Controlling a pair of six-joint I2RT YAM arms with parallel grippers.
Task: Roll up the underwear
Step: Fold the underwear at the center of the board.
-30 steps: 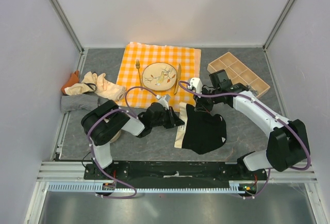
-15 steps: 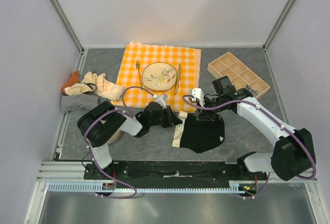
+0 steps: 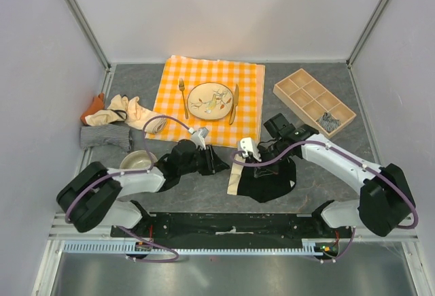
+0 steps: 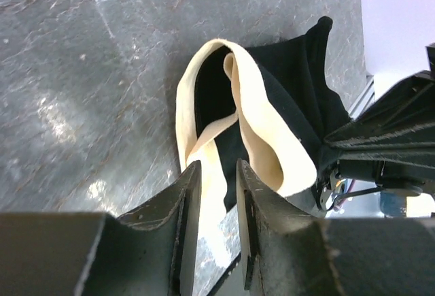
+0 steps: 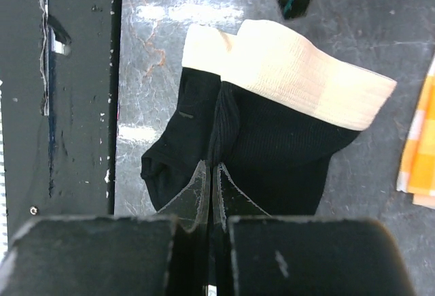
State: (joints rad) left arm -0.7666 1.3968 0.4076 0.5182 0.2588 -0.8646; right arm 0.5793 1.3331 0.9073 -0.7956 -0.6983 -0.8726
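Right gripper pinched black cream-banded cloth underwear, frame centre; left gripper opening near its band. Best rolled taut, evenly.

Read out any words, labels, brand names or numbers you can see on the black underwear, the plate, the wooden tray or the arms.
No readable text in any view.
Black cloth underwear with a cream band: no tag or print shows.
Round cream plate: only a painted pattern, no letters.
Wooden compartment tray: unmarked.
Black-and-white robot arms: no legible label.
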